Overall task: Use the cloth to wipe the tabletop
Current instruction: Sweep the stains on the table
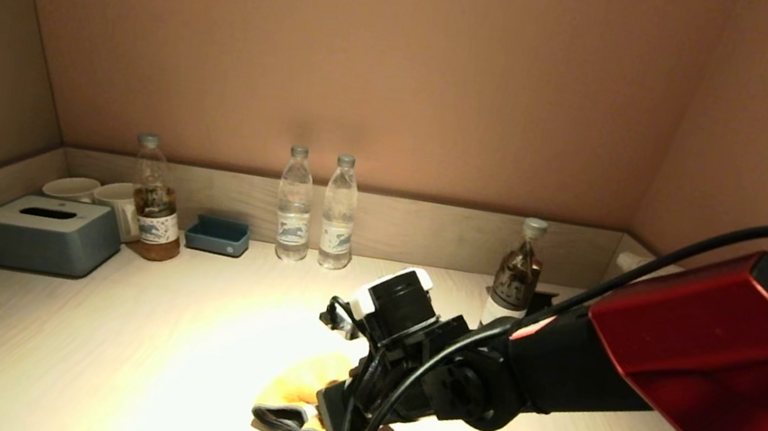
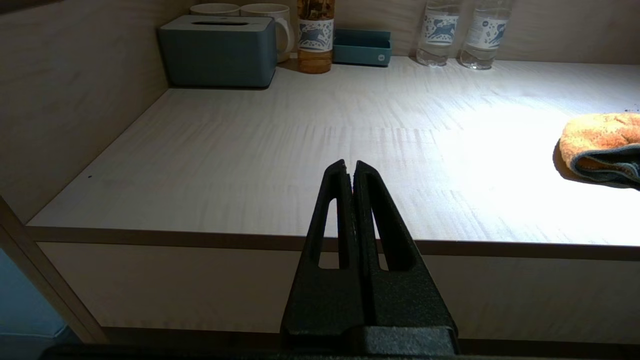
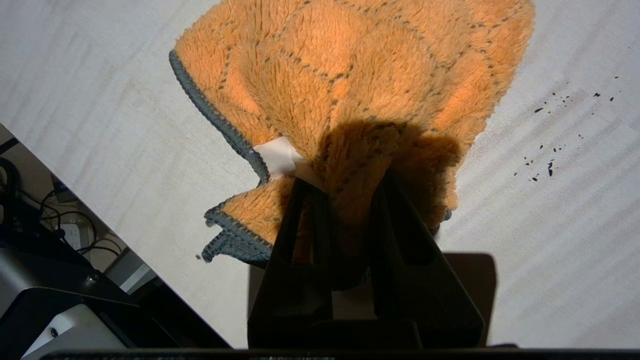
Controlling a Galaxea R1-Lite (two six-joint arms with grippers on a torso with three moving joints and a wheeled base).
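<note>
The pale wood worktop (image 1: 98, 339) carries dark crumbs (image 3: 545, 167); the right hand (image 3: 345, 185) grips the orange cloth (image 3: 350, 85), and the left hand (image 2: 350, 170) is clenched and empty.

A bright pool of glare washes out the middle of the pale whitish wood-grain tabletop (image 1: 95, 354), while its edges and the walls stay dim. The right arm casts a hard dark shadow.
</note>
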